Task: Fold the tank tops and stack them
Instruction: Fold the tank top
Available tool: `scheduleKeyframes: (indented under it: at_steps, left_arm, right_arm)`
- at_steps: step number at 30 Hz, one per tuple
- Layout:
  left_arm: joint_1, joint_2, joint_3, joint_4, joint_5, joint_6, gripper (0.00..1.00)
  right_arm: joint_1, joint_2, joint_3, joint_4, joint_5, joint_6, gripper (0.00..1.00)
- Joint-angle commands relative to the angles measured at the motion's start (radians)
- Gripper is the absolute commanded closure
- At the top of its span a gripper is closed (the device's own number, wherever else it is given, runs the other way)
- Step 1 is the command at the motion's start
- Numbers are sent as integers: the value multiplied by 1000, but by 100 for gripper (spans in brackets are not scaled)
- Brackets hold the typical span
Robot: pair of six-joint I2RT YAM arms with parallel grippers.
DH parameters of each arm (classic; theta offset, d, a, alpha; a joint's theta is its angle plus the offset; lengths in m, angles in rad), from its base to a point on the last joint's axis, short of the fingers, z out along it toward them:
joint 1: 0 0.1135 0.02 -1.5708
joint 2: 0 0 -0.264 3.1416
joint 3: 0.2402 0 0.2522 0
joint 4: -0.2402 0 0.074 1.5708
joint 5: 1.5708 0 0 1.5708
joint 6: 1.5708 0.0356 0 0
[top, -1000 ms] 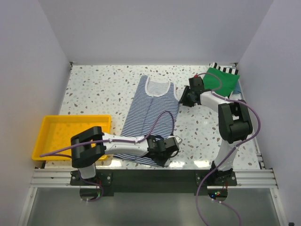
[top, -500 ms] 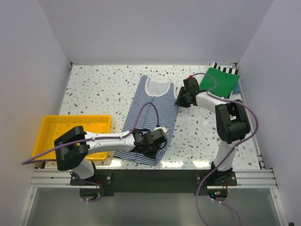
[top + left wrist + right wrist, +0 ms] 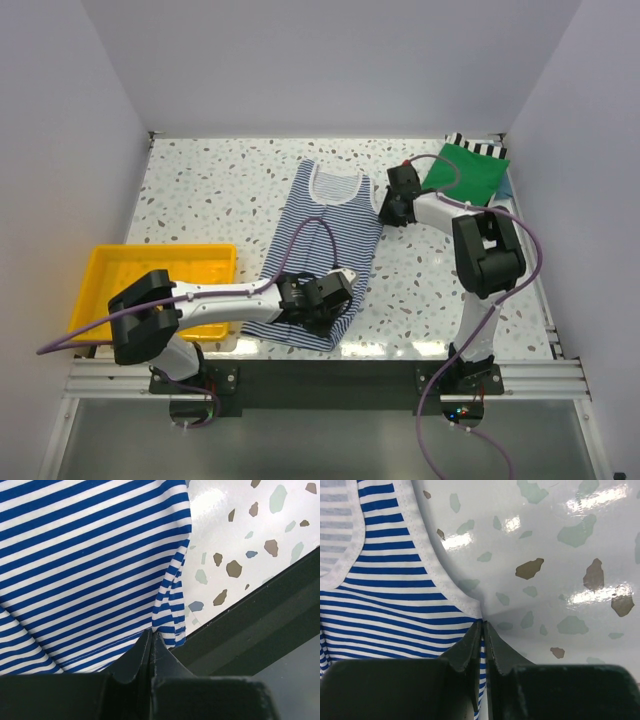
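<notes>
A navy-and-white striped tank top (image 3: 325,240) with white neck trim lies spread flat in the middle of the table. My left gripper (image 3: 330,318) is shut on its near right hem corner (image 3: 170,630). My right gripper (image 3: 386,210) is shut on the top's right side edge just below the armhole trim (image 3: 481,625), with striped cloth pinched between the jaws. A folded bright green tank top (image 3: 465,172) lies at the far right corner, on another striped cloth (image 3: 480,146).
A yellow plastic tray (image 3: 150,290) sits at the left near edge. White walls close in the table on the left, back and right. The table's dark front rail (image 3: 260,625) runs close beside the held hem.
My left gripper has drawn the near right hem corner leftward, folding it in a little. My right gripper has closed onto the top's right side edge.
</notes>
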Motion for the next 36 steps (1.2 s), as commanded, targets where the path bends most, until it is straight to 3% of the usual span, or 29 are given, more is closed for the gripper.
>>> scheduleKeyframes:
  at_steps: [1, 3, 15, 22, 36]
  left_arm:
    - [6, -36, 16, 21, 30, 43, 100]
    - [3, -33, 21, 39, 47, 60, 100]
    - [-39, -13, 41, 141, 29, 46, 100]
    - [30, -94, -60, 145, -51, -64, 100]
    - [107, -193, -180, 69, -115, -139, 100]
  right_arm:
    - [-10, 16, 40, -45, 76, -5, 92]
    - [-16, 5, 43, -73, 106, -6, 100]
    - [-70, -121, 6, -136, 184, -49, 100]
    - [-59, -113, 89, -161, 156, -51, 100]
    - [113, 140, 445, -259, 179, -34, 100]
